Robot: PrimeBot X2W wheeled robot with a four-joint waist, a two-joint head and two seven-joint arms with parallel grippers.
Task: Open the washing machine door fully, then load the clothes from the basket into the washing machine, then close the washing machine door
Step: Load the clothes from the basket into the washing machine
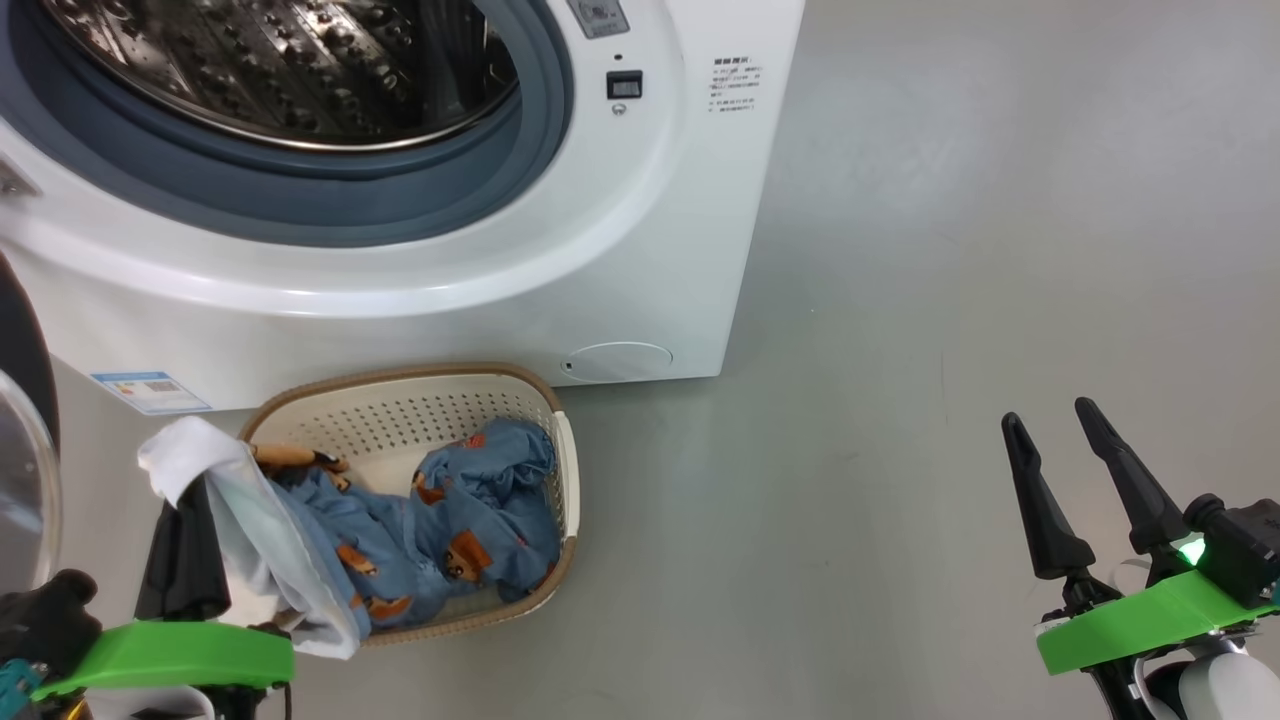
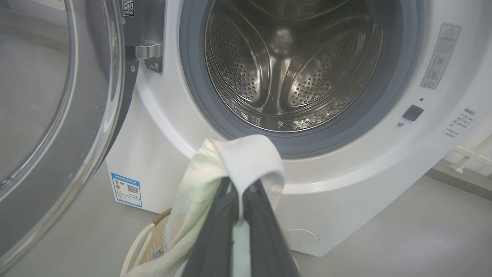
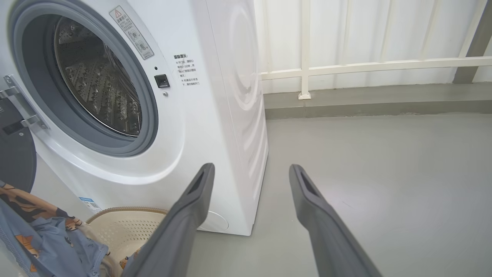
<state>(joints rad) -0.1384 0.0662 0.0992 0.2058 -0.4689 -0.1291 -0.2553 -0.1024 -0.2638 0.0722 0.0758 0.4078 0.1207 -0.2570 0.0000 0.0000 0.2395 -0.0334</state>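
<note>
Above the cream perforated basket, the left gripper pinches the limp pale white garment; the steel drum gapes just ahead and above it. The blue printed garment lies crumpled mostly in the basket. The right gripper stands spread, empty, well aside.

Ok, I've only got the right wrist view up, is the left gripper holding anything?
Observer: Yes, the left gripper is shut on the pale white garment, held up in front of the washing machine.
Operator: And where's the rest of the blue one?
Observer: The head view shows most of the blue printed garment lying in the basket.
Operator: Is the door out of the way?
Observer: The washing machine door stands swung open, left of the opening in the left wrist view.
</note>
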